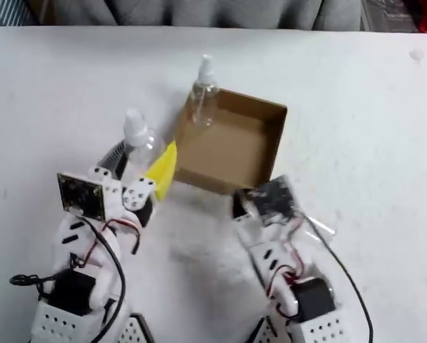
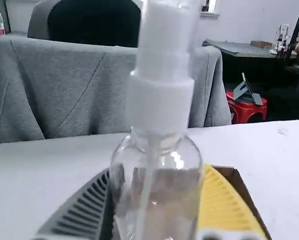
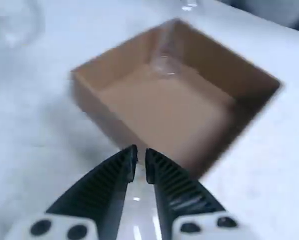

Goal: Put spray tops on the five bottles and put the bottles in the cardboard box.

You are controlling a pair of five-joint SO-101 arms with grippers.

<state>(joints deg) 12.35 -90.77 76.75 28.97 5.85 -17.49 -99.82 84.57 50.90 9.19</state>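
Observation:
My left gripper (image 1: 143, 153), one finger grey and one yellow, is shut on a clear bottle (image 2: 157, 195) with a white spray top (image 2: 162, 95). It holds the bottle (image 1: 136, 139) upright just left of the cardboard box (image 1: 260, 118). A second clear bottle (image 1: 202, 96) with a spray top stands inside the box at its far left corner. My right gripper (image 3: 140, 155) hovers before the box's near wall (image 3: 139, 132). Its black fingers are nearly together on something clear that glints between them, apparently a bottle (image 3: 136, 210).
A clear piece (image 1: 318, 227) lies on the white table (image 1: 356, 128) beside the right arm. A grey-covered chair back (image 2: 64, 85) stands beyond the table's far edge. Open table surface lies to the right of the box and at the far left.

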